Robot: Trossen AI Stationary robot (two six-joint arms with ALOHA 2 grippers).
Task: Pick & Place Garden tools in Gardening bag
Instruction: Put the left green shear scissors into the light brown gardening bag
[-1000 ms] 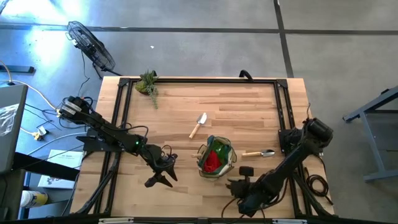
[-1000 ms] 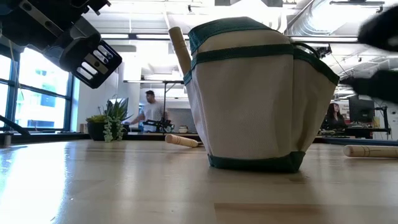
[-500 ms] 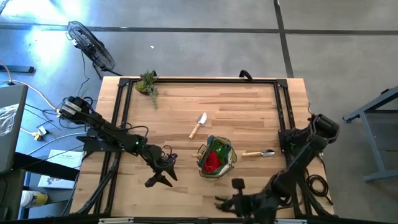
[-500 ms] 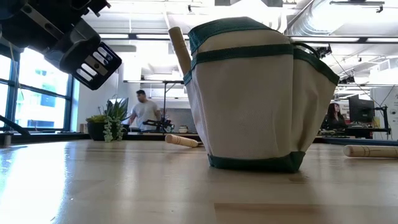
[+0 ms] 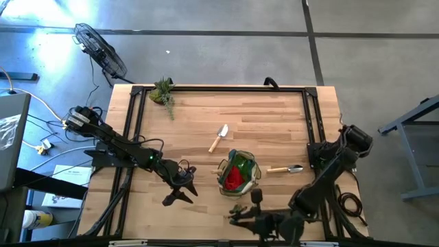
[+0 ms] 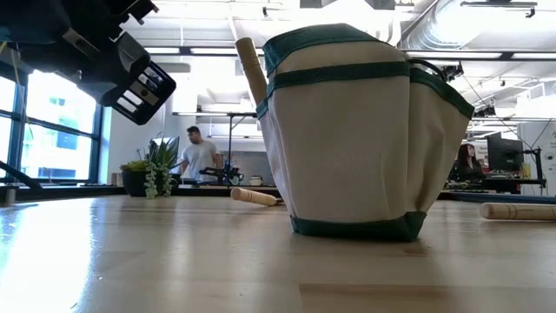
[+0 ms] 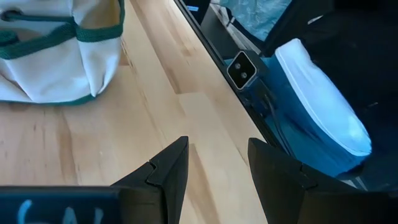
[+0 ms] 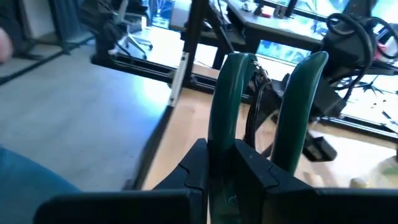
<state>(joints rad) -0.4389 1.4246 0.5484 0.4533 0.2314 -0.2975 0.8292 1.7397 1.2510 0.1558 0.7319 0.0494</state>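
The gardening bag (image 5: 239, 173) stands upright near the table's middle, a red piece showing in its open top; in the low view a wooden handle (image 6: 249, 65) sticks out of the bag (image 6: 356, 130). A wooden-handled trowel (image 5: 218, 138) lies beyond the bag, and another wooden-handled tool (image 5: 285, 169) lies to its right. My right gripper (image 5: 237, 215) hovers near the table's front edge, shut on green-handled pruning shears (image 8: 227, 93). My left gripper (image 5: 180, 193) hangs open to the left of the bag, with nothing between its fingers (image 7: 214, 149). My right gripper pinches one green handle (image 8: 219, 163) of the pruning shears between its two fingers. The other handle (image 8: 298, 106) runs past the outer side of one finger. Both handles stick out forward beyond the fingertips, roughly level, lifted clear of the table. The blades are hidden behind the gripper.
A leafy plant clump (image 5: 163, 92) sits at the far left corner. A black frame (image 5: 219, 88) runs along the table's edges. Bare wood lies between the bag and the near edge. People stand in the room behind the table.
My right gripper has risen and gone toward the table's left along the near edge, tipping from pointing down to nearly level and rolling, with the shears still in it. It has left the low view.
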